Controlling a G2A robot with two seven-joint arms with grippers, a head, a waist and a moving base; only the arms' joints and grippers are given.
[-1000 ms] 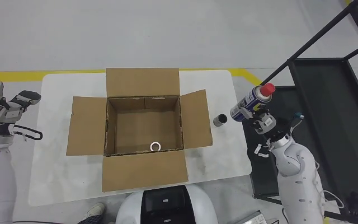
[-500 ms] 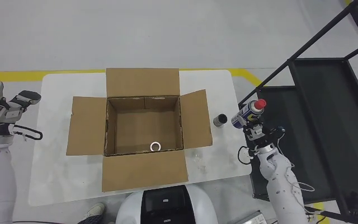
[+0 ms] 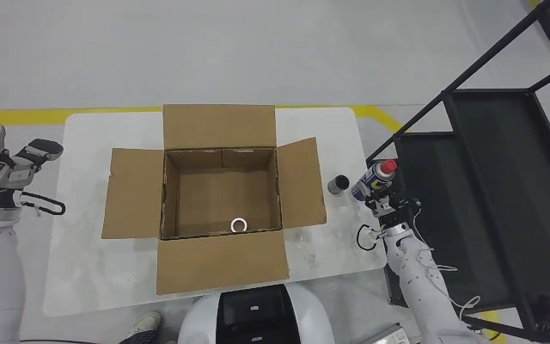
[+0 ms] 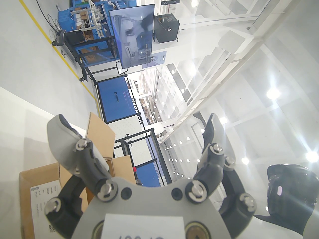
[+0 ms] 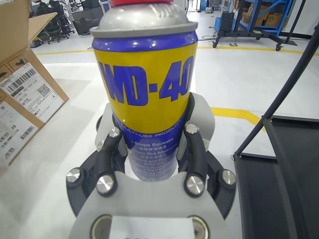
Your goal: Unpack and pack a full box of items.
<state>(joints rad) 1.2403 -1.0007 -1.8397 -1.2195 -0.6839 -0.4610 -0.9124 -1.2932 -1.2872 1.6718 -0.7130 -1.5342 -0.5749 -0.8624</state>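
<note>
Right end effector [image 5: 152, 135] tight around the spray can [image 5: 144, 75], now nearer the box [image 3: 219, 126] than before

White shells and thin black cables cover the right arm [image 3: 418, 268]. Grey jaws sit on black, silver-screwed links.

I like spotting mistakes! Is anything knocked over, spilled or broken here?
Nothing stands out. The open brown cardboard box sits flat on the white table, the small dark cylinder stands upright beside it, and the right pincer grips the red-capped blue-and-yellow spray can. No spills.
</note>
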